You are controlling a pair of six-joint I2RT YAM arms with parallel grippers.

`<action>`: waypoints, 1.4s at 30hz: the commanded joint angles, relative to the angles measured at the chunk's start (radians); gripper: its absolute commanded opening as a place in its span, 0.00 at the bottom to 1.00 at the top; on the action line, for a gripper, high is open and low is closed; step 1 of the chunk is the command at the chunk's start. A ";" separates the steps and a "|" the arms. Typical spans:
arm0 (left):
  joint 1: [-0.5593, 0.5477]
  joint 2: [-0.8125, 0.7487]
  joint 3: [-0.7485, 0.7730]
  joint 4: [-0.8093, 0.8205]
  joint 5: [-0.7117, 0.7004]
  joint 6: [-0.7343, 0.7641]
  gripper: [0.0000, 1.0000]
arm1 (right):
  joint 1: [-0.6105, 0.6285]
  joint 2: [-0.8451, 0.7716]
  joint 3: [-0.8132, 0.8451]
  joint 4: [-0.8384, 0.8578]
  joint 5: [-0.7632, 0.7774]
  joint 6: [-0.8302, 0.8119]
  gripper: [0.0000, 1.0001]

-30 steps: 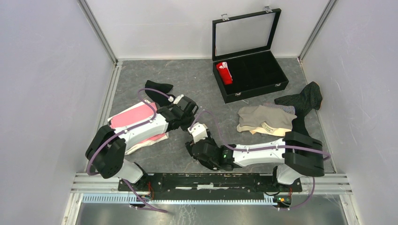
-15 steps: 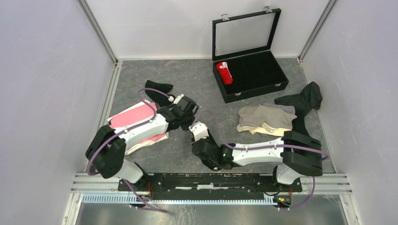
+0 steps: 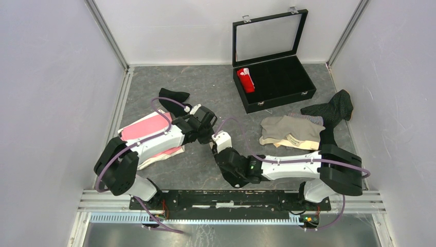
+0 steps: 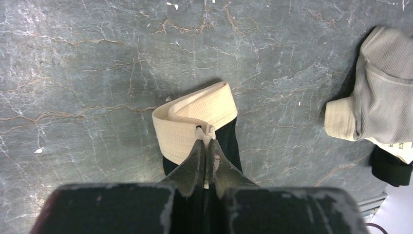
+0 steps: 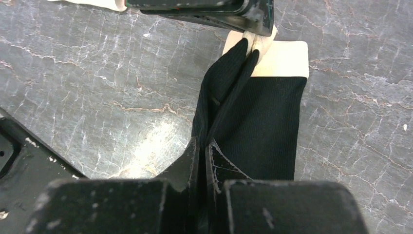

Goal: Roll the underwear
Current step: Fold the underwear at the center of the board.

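Observation:
A black underwear (image 5: 263,126) with a beige waistband (image 4: 195,114) lies on the grey table between the two arms. My left gripper (image 4: 205,142) is shut on the waistband's edge and lifts it into a fold. In the right wrist view the left gripper (image 5: 254,35) pinches the band at the far end. My right gripper (image 5: 201,141) is shut on a raised ridge of the black cloth at the near end. In the top view both wrists hide this garment.
A beige and grey underwear pile (image 3: 290,131) and a dark pinstriped one (image 3: 331,110) lie to the right. Another black piece (image 3: 174,96) lies at the back left, and a pink one (image 3: 141,128) sits under the left arm. The open black case (image 3: 280,82) holds a red roll (image 3: 246,80).
My right gripper has closed on the black cloth, and its wrist has slid a little right and toward the left gripper. The left arm has held still.

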 commanded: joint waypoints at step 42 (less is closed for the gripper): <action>-0.009 0.191 0.055 0.120 -0.029 -0.026 0.02 | -0.335 -0.078 -0.335 0.296 -0.465 0.108 0.00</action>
